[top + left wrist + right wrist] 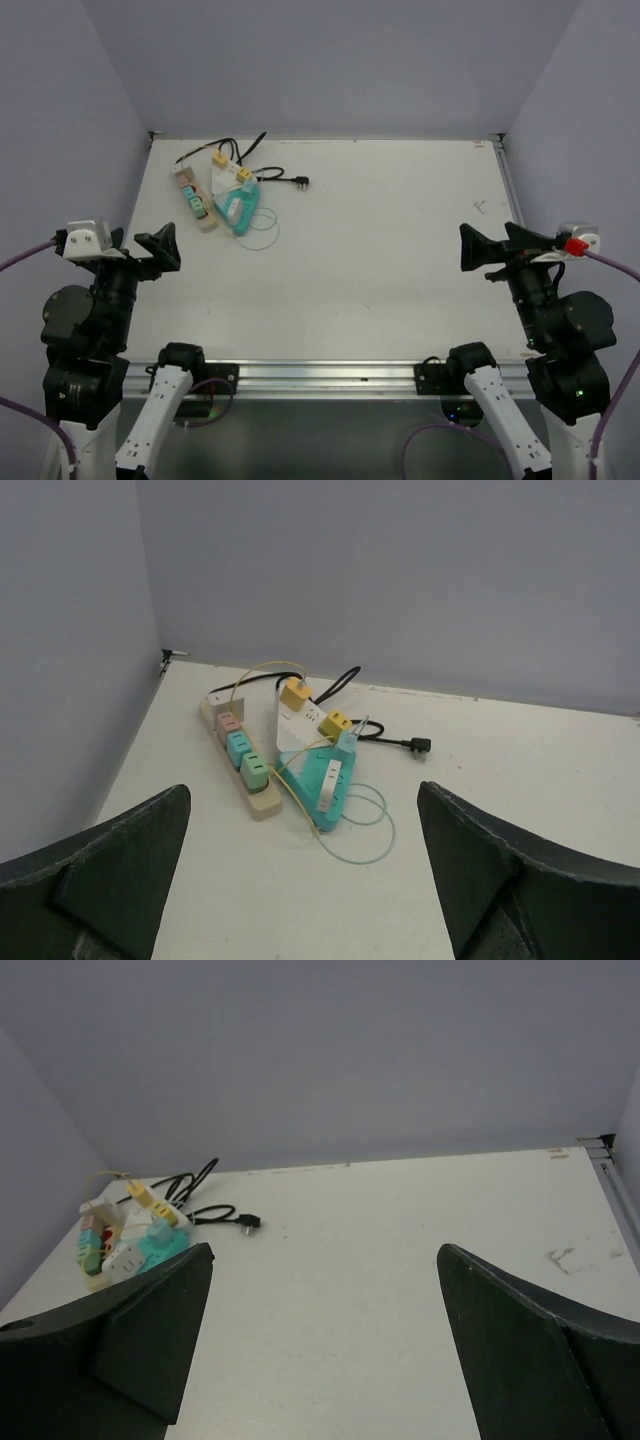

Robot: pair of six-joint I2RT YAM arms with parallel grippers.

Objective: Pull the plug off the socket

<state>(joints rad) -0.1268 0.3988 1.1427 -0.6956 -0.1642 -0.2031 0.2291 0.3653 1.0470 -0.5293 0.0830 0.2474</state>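
Currently left fingers (100, 880) and right fingers (130, 1340) gape apart (green plug (254, 768) in beige strip (265, 802)).

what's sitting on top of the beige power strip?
Three plugs in a row on the beige power strip: pink plug, teal plug, green plug. Their prongs and the sockets beneath are covered; the strip's far end is too small to read.

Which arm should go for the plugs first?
Left. The power strips with the plugs lie at the table's far-left corner, straight ahead of the left pincer, which is open and facing them. The right pincer, also open, sits across the whole table from them.
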